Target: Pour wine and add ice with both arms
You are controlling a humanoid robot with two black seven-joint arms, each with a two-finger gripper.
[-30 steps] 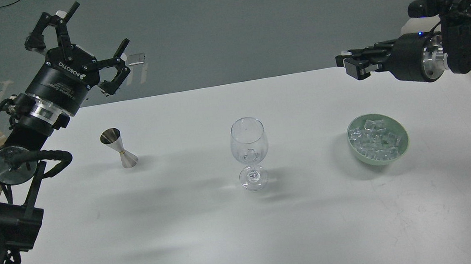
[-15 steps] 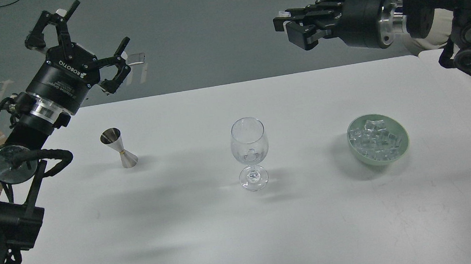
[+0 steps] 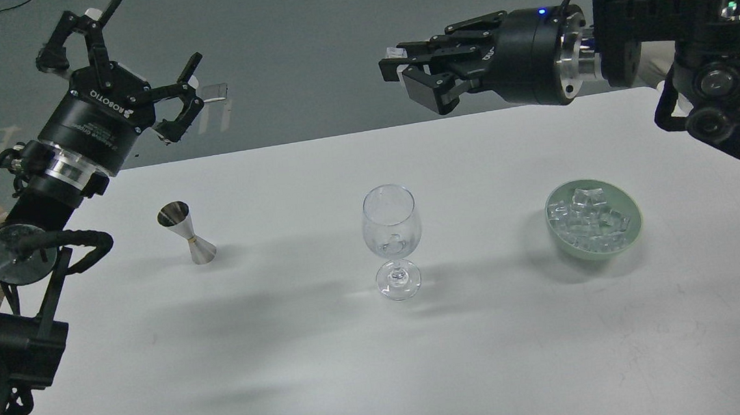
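A clear stemmed wine glass (image 3: pixel 392 233) stands upright at the middle of the white table (image 3: pixel 290 367). A small steel jigger (image 3: pixel 187 233) stands to its left. A pale green bowl (image 3: pixel 635 226) to the right holds a heap of clear ice (image 3: pixel 591 215) cubes. My left gripper (image 3: pixel 128 61) is open with fingers spread, raised above the table's far left edge, behind the jigger. My right gripper (image 3: pixel 401 73) hangs high beyond the glass, pointing left, fingers drawn together. I see nothing clearly held between them.
The right arm's bulky wrist and camera mount (image 3: pixel 707 82) reach over the table's far right corner, above the bowl. The left arm's lower links (image 3: pixel 4 328) lie along the table's left edge. Grey floor lies beyond the far edge.
My right arm has risen and swung left, from beside the bowl to high behind the glass. The left gripper has barely shifted. Glass, jigger and bowl have not moved.
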